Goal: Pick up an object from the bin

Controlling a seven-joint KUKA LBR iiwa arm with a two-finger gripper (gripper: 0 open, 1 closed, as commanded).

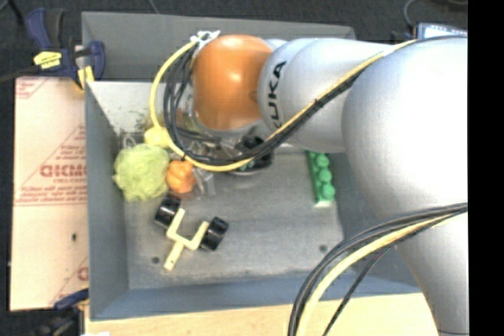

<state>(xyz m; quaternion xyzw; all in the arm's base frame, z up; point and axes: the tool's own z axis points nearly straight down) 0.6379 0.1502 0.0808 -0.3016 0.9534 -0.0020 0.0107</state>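
Note:
My gripper sits low in the bin's back middle, mostly hidden under the arm's orange cover. Just to its left lies a small orange ball-like thing, close to or touching it. A fuzzy yellow-green pom-pom rests against that orange thing on its left. A small yellow piece lies behind the pom-pom. In front of the gripper lies a cream axle with two black wheels.
A green studded block lies along the bin's right side, partly under the arm. The big grey arm covers the bin's right and back. The bin's left wall slopes close to the pom-pom.

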